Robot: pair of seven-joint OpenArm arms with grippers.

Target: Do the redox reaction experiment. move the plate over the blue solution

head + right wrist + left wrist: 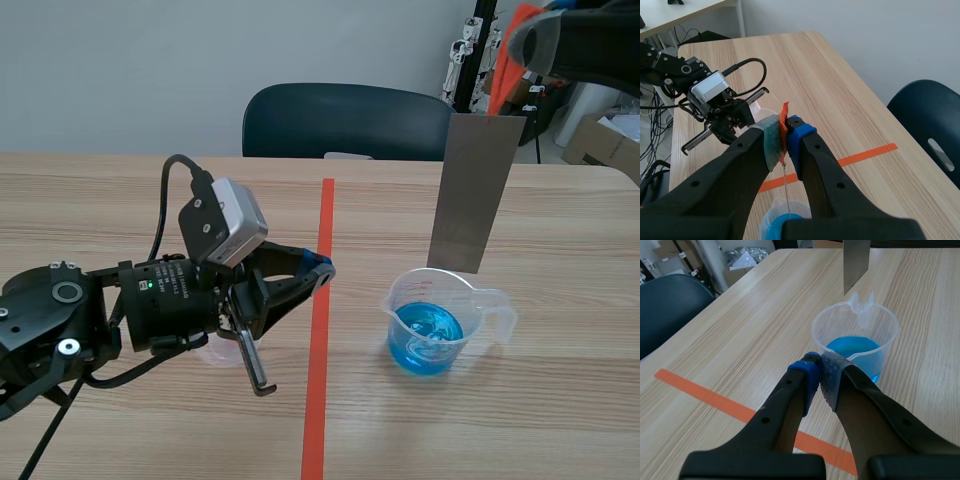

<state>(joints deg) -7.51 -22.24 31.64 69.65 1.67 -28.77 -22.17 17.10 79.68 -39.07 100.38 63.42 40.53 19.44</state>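
We see the left black arm (pixel 90 320) lying low, its black two-fingered left gripper (pixel 819 371) level, pads pressed together on nothing. The right black arm (pixel 590 40) stands raised; its right gripper (pixel 785 131) is nearly level, clamped on a thin grey metal plate (pixel 475 190).

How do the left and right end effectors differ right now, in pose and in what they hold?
The left end effector sits low over the table, while the right end effector is raised high. The left end effector is shut on nothing. The right is shut on the grey plate, which hangs upright above the beaker of blue solution. On both, the fingers are closed.
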